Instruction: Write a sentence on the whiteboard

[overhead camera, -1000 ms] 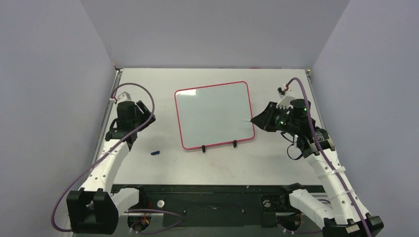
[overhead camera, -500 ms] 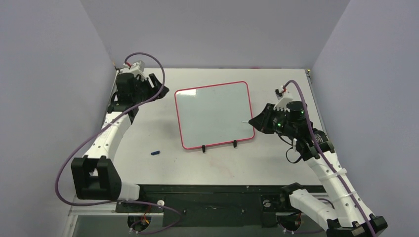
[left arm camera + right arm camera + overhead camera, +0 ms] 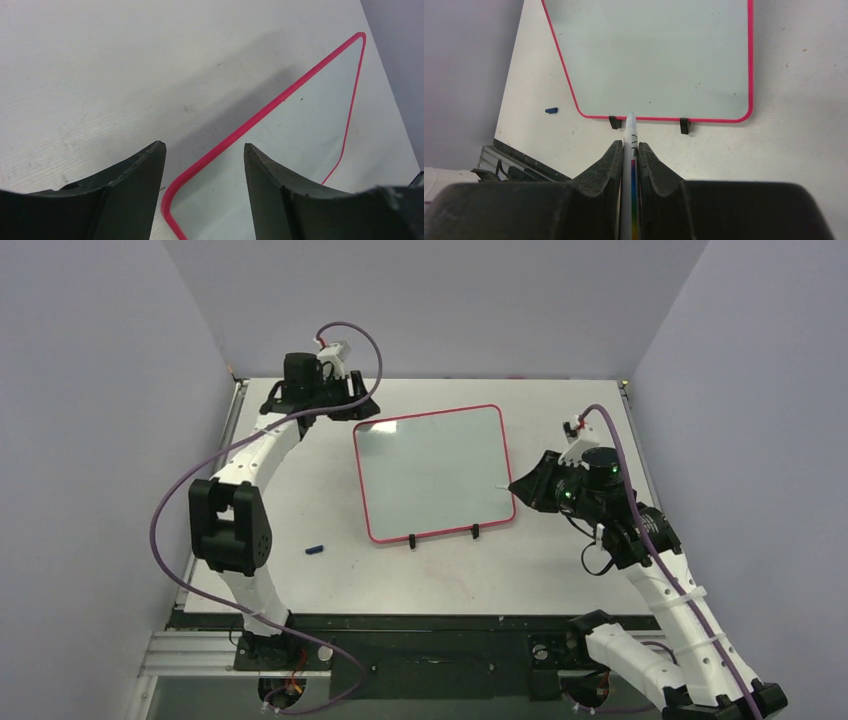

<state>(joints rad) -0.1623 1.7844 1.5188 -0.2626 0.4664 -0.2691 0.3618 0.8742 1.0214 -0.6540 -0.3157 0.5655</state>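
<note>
The board point(image 3: 435, 472) is lying flat in the middle of the table point(image 3: 300, 490), with its two feet point(image 3: 411, 539) along the near edge. Its white face is being shown bare, with no writing on it. A pen point(image 3: 630, 131) is being clamped tightly by the right gripper point(image 3: 630, 145) at the board's right edge, toward the near corner, with the tip pointed left over the frame. Whether the tip is touching the surface cannot be told. The left gripper point(image 3: 204, 147) is being held about half open with nothing between its jaws, above the board's far-left corner, and the pink frame is being seen through the gap. The main risk is judged to be the board sliding, since it is not being pinned by anything and a stroke pressed along it could push it across the smooth table. If the corner is being approached for bracing, a finger landing on the frame could tip or shove the board. The thin pen could also be twisted or pushed back in the jaws by too much downward force, leaving broken strokes. A small blue piece point(image 3: 315, 549), probably the pen's cap, is lying well apart on the near left and could be swept off by the left arm. No container is being shown in any view, so nothing is being held inside one.
</note>
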